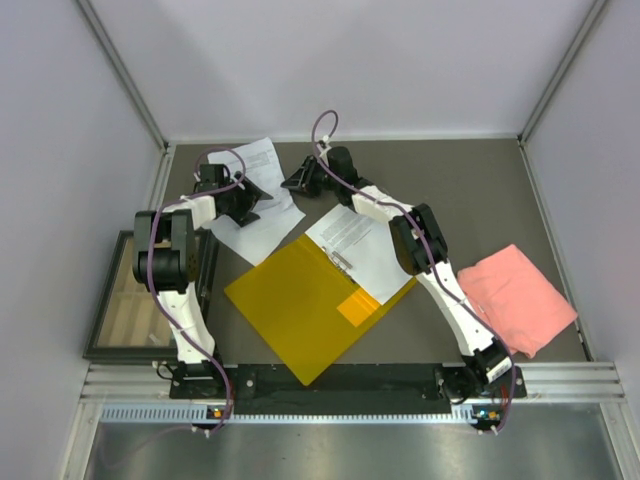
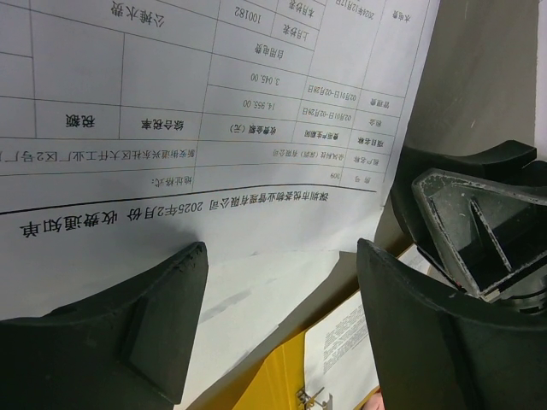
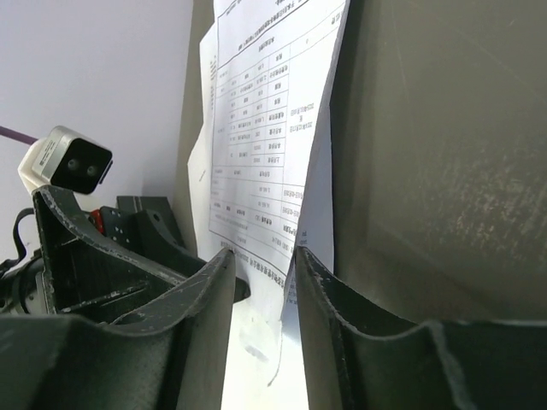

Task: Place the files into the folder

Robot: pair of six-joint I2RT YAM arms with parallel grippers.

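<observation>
The orange-yellow folder (image 1: 300,305) lies open in the middle, with its metal clip (image 1: 340,262) and one white printed sheet (image 1: 362,245) on its right half. Loose white files (image 1: 255,190) lie at the back left. My left gripper (image 1: 260,202) hovers over them, open and empty; its wrist view shows the printed sheet (image 2: 214,111) between the spread fingers (image 2: 162,316) and a folder corner (image 2: 273,376). My right gripper (image 1: 297,182) is at the sheets' right edge, open. A raised sheet edge (image 3: 282,171) stands between its fingers (image 3: 320,286), close to the right one.
A pink cloth (image 1: 515,295) lies at the right. A dark-framed wooden tray (image 1: 125,300) sits on the table's front left corner. Grey walls close the back and sides. The two grippers are close together; the right one shows in the left wrist view (image 2: 479,222).
</observation>
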